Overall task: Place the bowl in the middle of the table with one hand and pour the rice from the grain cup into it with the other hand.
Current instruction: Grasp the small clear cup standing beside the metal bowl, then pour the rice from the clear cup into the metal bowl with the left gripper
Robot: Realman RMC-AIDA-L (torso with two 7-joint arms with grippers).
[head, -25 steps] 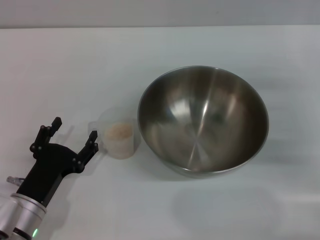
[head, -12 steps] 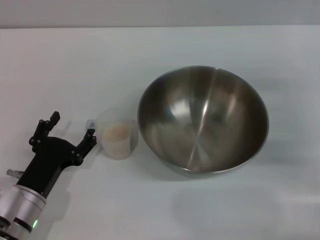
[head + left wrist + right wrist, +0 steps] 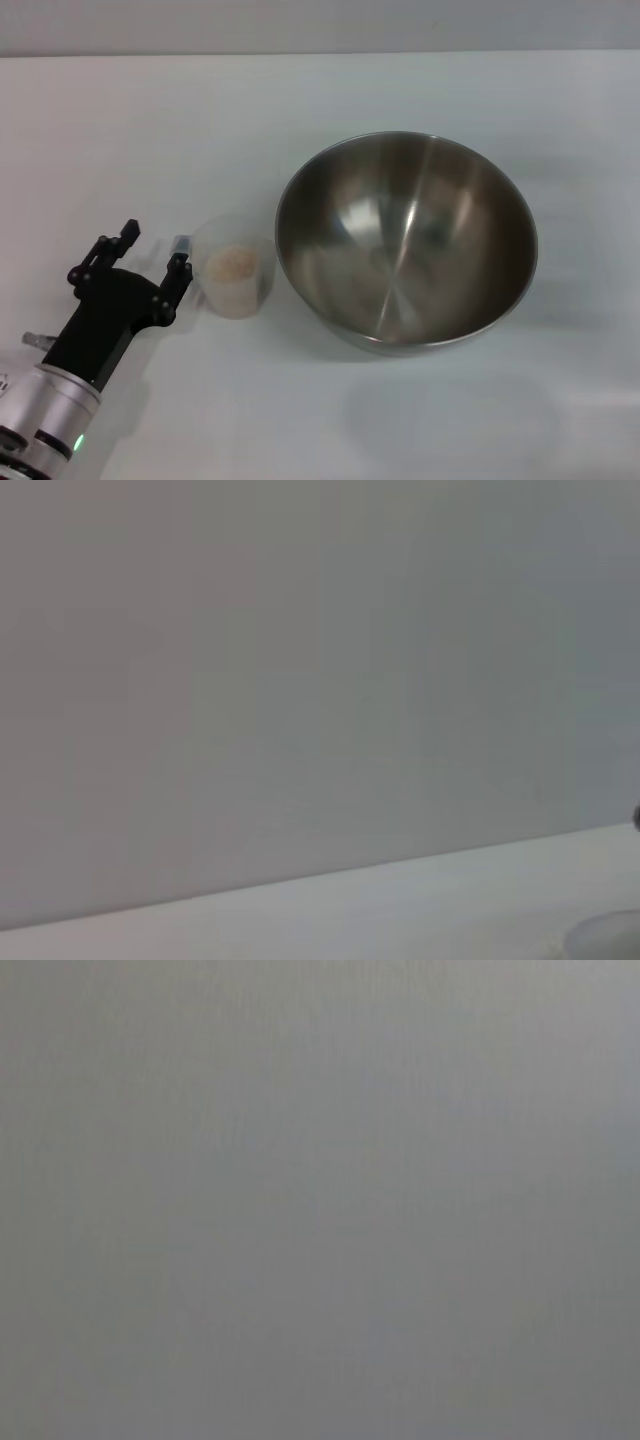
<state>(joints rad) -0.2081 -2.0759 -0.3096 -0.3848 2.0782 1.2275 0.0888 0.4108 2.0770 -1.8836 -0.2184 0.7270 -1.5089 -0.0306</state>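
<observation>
The large steel bowl stands on the white table, right of centre, empty inside. The clear grain cup stands just left of the bowl, upright, with pale rice in its bottom. My left gripper is open just left of the cup, its right finger at the cup's small handle, its left finger farther out. In the left wrist view only a sliver of the cup's rim shows at the edge. My right gripper is out of view.
The table's far edge runs along the top of the head view, with a grey wall behind. The right wrist view shows only plain grey.
My left gripper has moved forward and a little right toward the cup, its right finger now at the cup's handle. The cup has shifted slightly. The bowl has not moved.
</observation>
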